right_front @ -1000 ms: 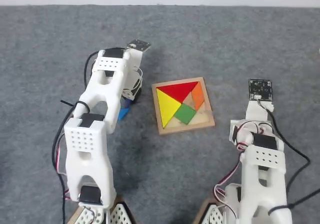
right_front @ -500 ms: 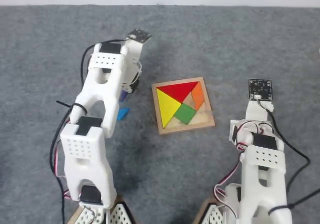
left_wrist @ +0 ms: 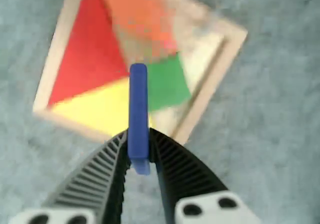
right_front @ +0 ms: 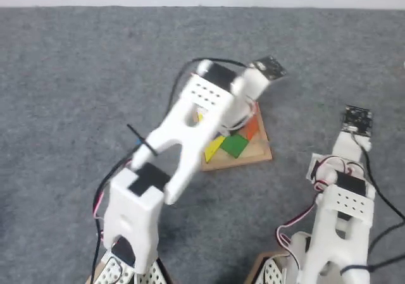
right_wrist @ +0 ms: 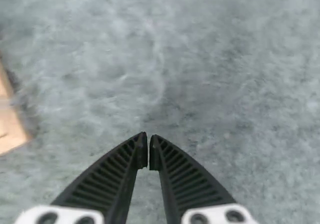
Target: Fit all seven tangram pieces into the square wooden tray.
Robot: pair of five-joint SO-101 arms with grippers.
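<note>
As tool (left_wrist: 138,135) grips one piece (left_wrist: 138,94), tray (left_wrist: 227,47) maybe four

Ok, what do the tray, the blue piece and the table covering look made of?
Tray: pale bare-looking wood, tan rim.
Blue piece: likely painted wood, even matte colour; plastic possible.
Table covering: grey felt or carpet, fuzzy mottled nap.

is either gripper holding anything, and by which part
The left gripper holds a blue tangram piece on edge, pinched across its flat faces at one end, over the wooden tray. The right gripper is shut on nothing.
</note>
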